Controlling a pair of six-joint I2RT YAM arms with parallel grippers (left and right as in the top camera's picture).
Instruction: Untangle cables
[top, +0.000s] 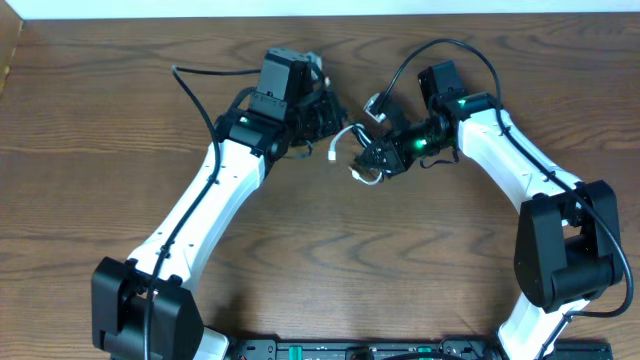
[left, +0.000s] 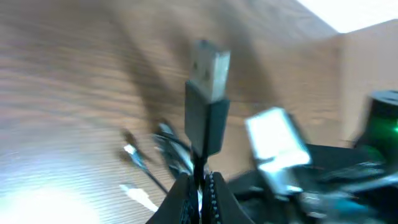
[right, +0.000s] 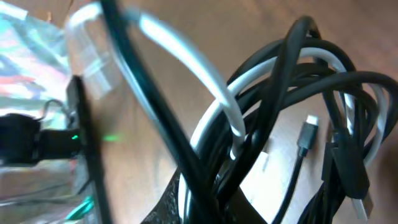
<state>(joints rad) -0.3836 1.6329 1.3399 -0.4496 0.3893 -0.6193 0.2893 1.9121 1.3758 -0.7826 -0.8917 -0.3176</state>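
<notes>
Left claw (left: 199, 199) pinched fully shut on the black cable (left: 206, 121), gripping just under the plug, metal tip (left: 211, 62) upright above the fingertips. Plain only from the left wrist; from overhead, that grip lost in a dark lump of wrist parts. Just right of the plug, a blurred white block (left: 277, 140), and beyond it a green light (left: 384, 121) on the other arm. Right claw (right: 199, 210) closed too, black and white strands of the tangle (right: 292, 87) bunched at its fingertips. From that wrist alone: loops of the white cable (right: 214, 115) threaded through the black ones, plus a small dark plug (right: 306, 134) loose inside the coil. From overhead alone: both claws close together at the far middle of the table (top: 100, 200), tangle between them and under the right one, one white end showing just on the near side of the left claw.
</notes>
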